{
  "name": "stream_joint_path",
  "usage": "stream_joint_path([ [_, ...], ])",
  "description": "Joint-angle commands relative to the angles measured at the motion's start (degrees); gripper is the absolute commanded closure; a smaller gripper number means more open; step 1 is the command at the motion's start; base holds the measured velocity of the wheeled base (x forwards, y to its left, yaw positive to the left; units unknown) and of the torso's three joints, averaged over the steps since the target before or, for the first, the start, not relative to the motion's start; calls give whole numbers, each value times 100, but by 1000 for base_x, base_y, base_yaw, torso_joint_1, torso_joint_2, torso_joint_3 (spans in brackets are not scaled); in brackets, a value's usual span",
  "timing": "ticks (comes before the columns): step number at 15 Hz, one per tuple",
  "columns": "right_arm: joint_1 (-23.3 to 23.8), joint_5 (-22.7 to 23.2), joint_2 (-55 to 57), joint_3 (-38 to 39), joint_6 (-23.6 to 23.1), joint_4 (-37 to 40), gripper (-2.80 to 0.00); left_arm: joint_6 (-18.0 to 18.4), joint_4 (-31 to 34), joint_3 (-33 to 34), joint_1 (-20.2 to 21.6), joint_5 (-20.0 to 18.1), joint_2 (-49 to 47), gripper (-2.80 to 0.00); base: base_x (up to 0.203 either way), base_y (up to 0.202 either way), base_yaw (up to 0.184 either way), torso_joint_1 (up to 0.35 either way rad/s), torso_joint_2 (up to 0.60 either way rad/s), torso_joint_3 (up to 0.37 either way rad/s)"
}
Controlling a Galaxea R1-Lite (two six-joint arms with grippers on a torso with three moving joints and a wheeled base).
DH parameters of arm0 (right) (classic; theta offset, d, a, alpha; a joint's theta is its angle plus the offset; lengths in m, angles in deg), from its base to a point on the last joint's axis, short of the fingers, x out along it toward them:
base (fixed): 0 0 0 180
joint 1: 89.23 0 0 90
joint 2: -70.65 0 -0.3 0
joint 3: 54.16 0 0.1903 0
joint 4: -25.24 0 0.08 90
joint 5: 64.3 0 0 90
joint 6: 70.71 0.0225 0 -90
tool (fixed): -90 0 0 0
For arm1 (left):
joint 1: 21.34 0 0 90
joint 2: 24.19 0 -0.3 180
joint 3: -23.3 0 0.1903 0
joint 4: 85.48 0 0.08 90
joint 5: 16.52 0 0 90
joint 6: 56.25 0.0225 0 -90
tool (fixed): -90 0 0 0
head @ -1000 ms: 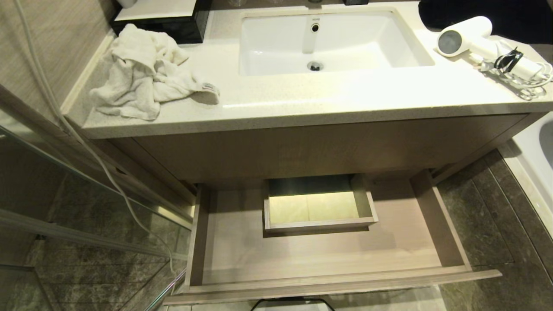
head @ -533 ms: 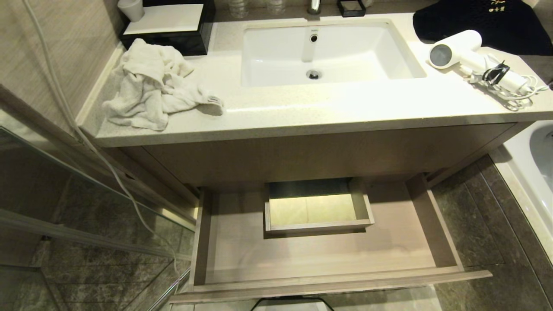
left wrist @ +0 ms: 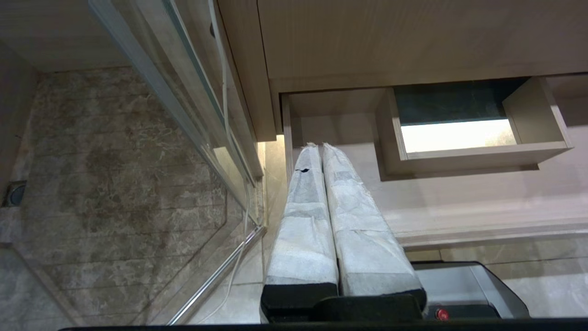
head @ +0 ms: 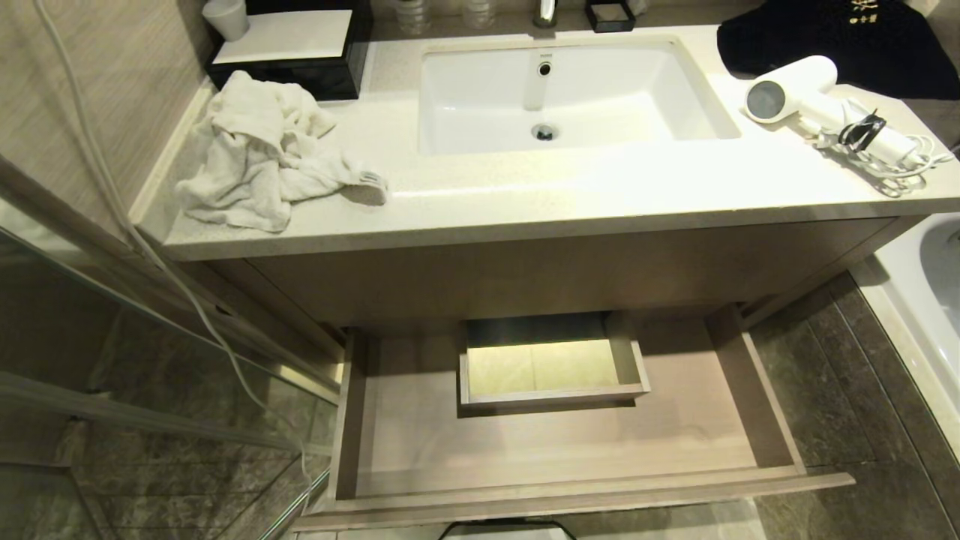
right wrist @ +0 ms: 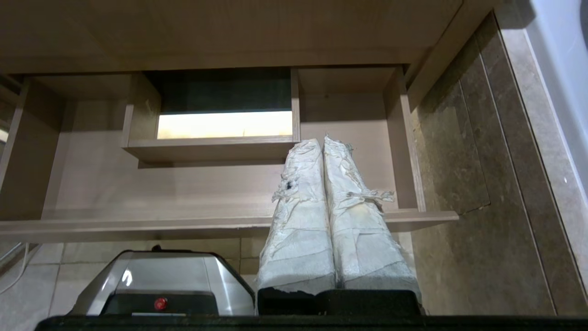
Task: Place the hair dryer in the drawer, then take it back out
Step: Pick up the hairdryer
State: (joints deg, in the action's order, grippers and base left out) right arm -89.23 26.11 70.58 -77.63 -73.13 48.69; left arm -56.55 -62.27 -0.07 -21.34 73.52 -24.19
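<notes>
- Head view: I see the hair dryer (head: 802, 88) lying on its side on the countertop (head: 570, 191), to the right of the sink (head: 555, 90), grey round end facing the basin. Its cord (head: 892, 154), bundled by a black tie, lies at the handle end near the counter's right edge. A dark cloth (head: 832, 37) lies just behind the dryer.
- Head view: the drawer (head: 562, 442) stands pulled out below the counter. I see nothing lying on its floor. Its boxed cut-out (head: 551, 367) sits at the middle rear. A crumpled white towel (head: 262, 154) lies on the counter's left side, in front of a black box (head: 292, 45). Neither arm shows here.
- Left wrist view: the left gripper (left wrist: 317, 149) hangs low in front of the drawer's left part. Its two white-wrapped fingers (left wrist: 305, 202) are pressed together, holding nothing. A glass panel (left wrist: 183, 115) and floor tiles lie to one side.
- Right wrist view: the right gripper (right wrist: 321, 145) hangs in front of the drawer's right part, over its front edge. Its wrapped fingers (right wrist: 353, 216) are likewise pressed together with nothing between them. The robot base (right wrist: 161, 280) shows below.
</notes>
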Motion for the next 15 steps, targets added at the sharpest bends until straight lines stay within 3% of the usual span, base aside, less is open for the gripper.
stream_joint_path([
  [1,-6,2,-1,1,14,0,0,-5,-2,0,0,4,0,0,0,0,0,222,-7,202],
  [15,-9,2,-1,1,14,0,0,-5,-2,0,0,0,-6,0,0,0,0,309,-91,216],
])
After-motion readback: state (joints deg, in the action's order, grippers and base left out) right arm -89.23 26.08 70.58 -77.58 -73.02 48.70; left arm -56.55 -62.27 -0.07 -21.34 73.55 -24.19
